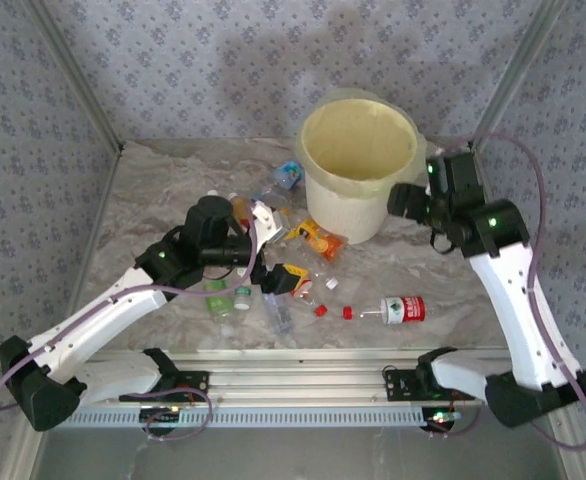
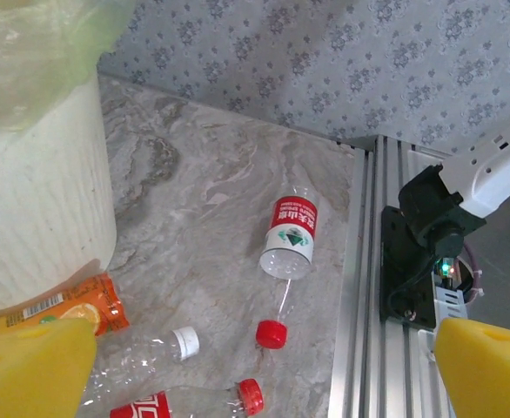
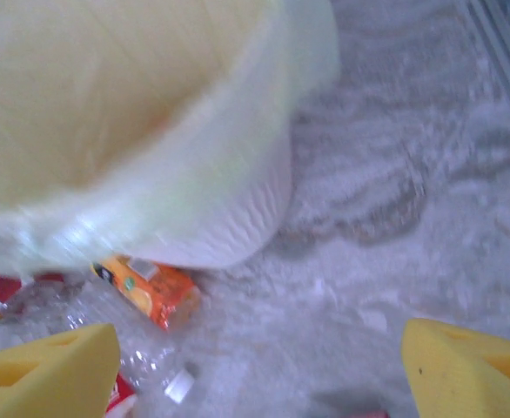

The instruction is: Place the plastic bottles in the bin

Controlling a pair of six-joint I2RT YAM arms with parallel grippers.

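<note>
Left gripper (image 2: 264,370) gaping empty, right gripper (image 3: 259,370) likewise, one bin (image 1: 345,215), one red-label bottle (image 1: 405,309) apart

Crushed plastic bottles (image 1: 320,238) scattered beside bin (image 1: 348,205), upright, yellow-green liner; red-labelled bottle (image 1: 404,310) apart

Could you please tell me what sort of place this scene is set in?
Probably a robot test cell, not a home: a marble-patterned table enclosed by patterned backdrop walls, with an aluminium rail along its near edge.
</note>
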